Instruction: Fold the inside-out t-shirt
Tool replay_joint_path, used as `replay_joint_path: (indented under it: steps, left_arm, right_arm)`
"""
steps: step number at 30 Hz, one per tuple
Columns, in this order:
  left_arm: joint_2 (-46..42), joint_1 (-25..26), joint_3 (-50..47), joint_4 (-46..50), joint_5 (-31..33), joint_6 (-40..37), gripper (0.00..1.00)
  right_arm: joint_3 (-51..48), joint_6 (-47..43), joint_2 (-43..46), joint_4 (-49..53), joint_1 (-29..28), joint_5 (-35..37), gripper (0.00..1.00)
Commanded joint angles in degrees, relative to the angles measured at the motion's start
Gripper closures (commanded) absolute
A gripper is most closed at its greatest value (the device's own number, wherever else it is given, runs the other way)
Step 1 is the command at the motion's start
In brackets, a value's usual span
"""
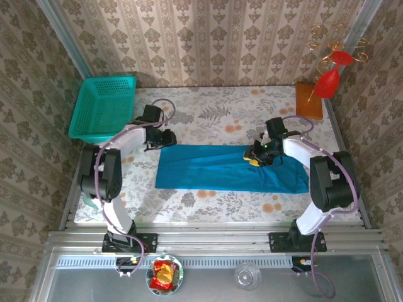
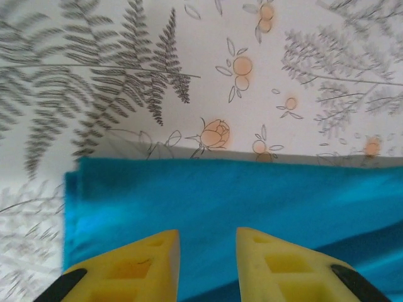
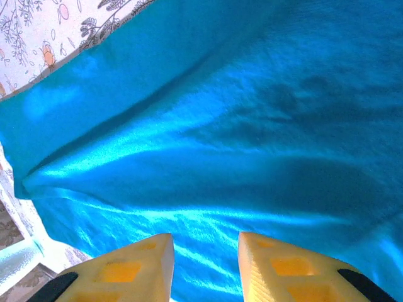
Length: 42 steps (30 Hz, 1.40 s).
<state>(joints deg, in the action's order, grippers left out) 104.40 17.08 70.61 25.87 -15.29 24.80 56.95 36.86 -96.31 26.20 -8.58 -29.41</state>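
Floral table [image 1: 214,113] | t-shirt [image 1: 208,167] flat | basket [image 1: 112,80] far-left corner | left gripper [image 2: 206,236], right gripper [image 3: 205,238] released

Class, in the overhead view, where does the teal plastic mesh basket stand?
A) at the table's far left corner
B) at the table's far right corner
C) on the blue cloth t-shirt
A: the teal plastic mesh basket sits at the far left corner, apart from the blue cloth t-shirt.

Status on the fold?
Both open: left hand over t-shirt far-left corner, right hand over its right half. Cloth lies flat, a long band. Teal basket clear, far left.
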Motion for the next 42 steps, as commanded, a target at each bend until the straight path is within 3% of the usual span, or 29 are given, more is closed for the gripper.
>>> replay_joint_path:
  steps: [1,9,18,25,31,37,42]
  left_arm:
    - [4.42,0.15,0.56,-0.69,-0.5,-0.35,0.72]
    - [8.99,-2.15,2.12,-2.05,5.33,-1.58,0.74]
    - [13.51,-6.27,3.83,-1.39,2.26,-0.63,0.73]
    - [5.21,-5.38,1.15,-3.49,0.14,-1.18,0.73]
    - [-1.18,-3.25,-2.05,0.4,-1.93,-2.08,0.73]
    - [-4.37,-2.07,-10.82,-0.38,-2.29,-1.66,0.84]
    - [-2.8,-4.42,-15.41,-2.81,-0.88,-1.07,0.84]
  right_arm:
    - [1.53,2.35,-3.07,-4.29,-0.6,-2.88,0.66]
    - [-0.82,2.33,-7.6,-1.31,-0.5,5.03,0.66]
    - [-6.17,4.01,-4.29,-2.17,-0.37,8.3,0.66]
    - [-4.23,5.17,1.88,-3.48,-0.34,5.63,0.66]
    - [1.53,1.02,4.01,3.8,1.7,8.52,0.66]
    - [0.77,-3.09,6.65,7.99,7.75,8.85,0.65]
    - [1.75,-11.35,9.62,15.94,10.91,19.42,0.63]
